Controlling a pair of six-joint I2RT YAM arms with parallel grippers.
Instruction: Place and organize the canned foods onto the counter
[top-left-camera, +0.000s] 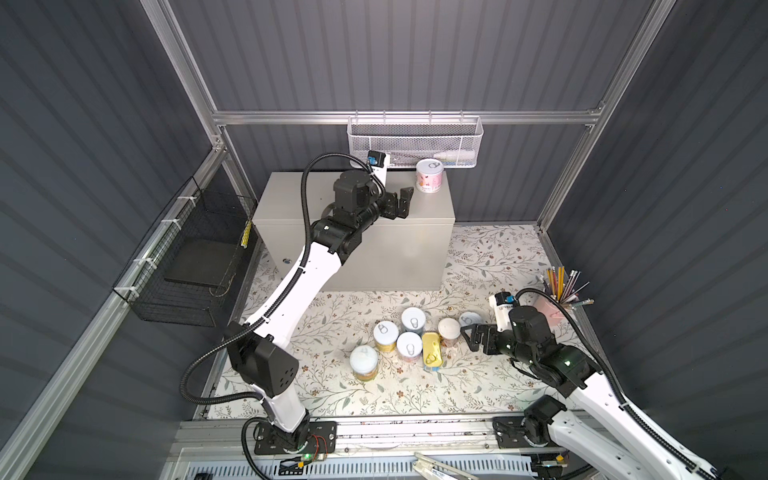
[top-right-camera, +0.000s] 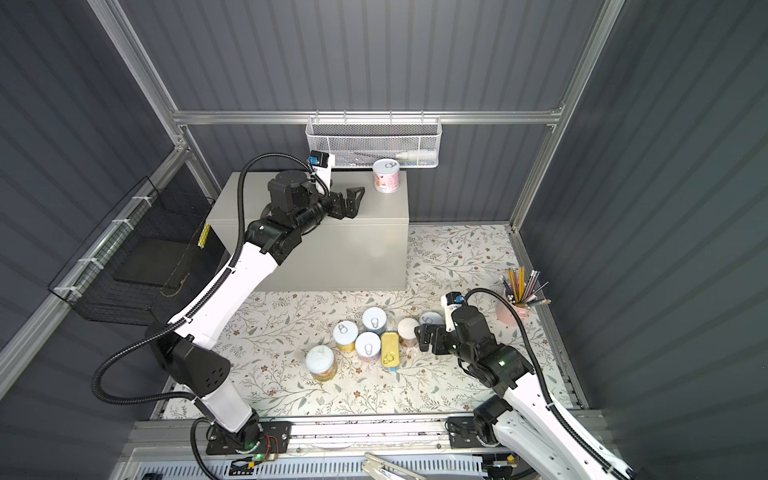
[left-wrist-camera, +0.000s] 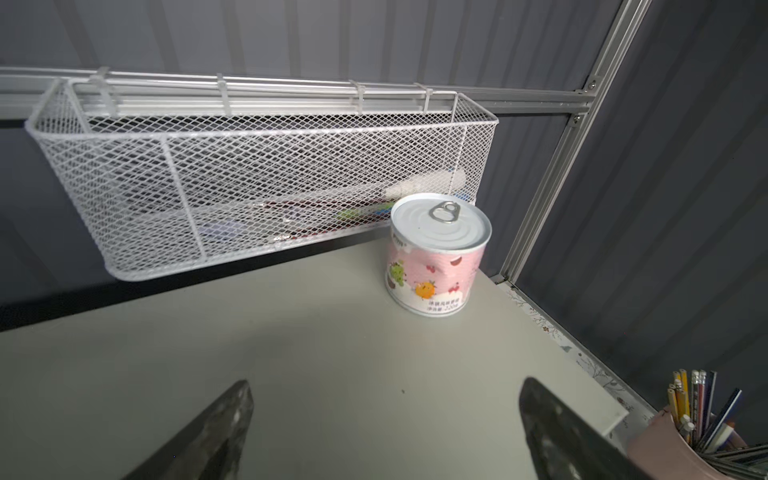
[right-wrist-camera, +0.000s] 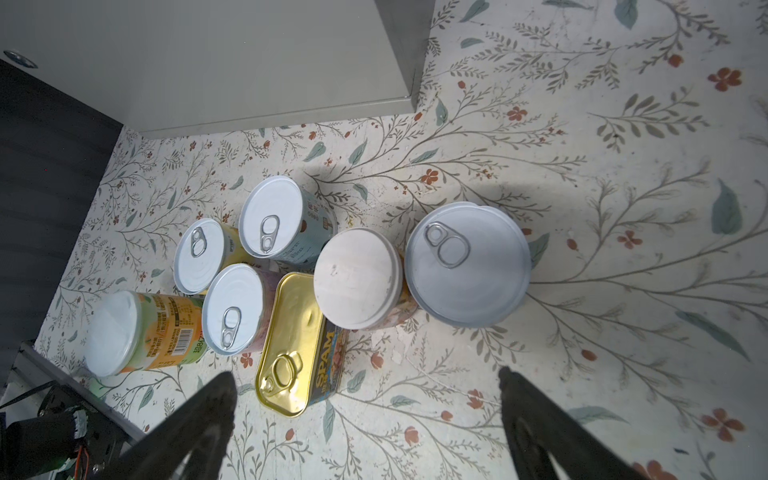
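Table (top-left-camera: 332, 395): can cluster (top-left-camera: 386, 332), lids up, just beside right gripper (right-wrist-camera: 365, 374); nearer arm, spread, empty.
Counter (top-left-camera: 286, 195): pink can (top-left-camera: 430, 178) upright, far right corner; left gripper (left-wrist-camera: 386, 384) spread, empty, near, apart.
Gold tin (top-left-camera: 432, 348) in cluster: flat, long axis front-to-back, pull-tab end nearest robot.

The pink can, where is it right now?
In both top views the pink can stands upright on the far right corner of the counter, by the right end of the white mesh basket; the open left gripper is near, not touching.
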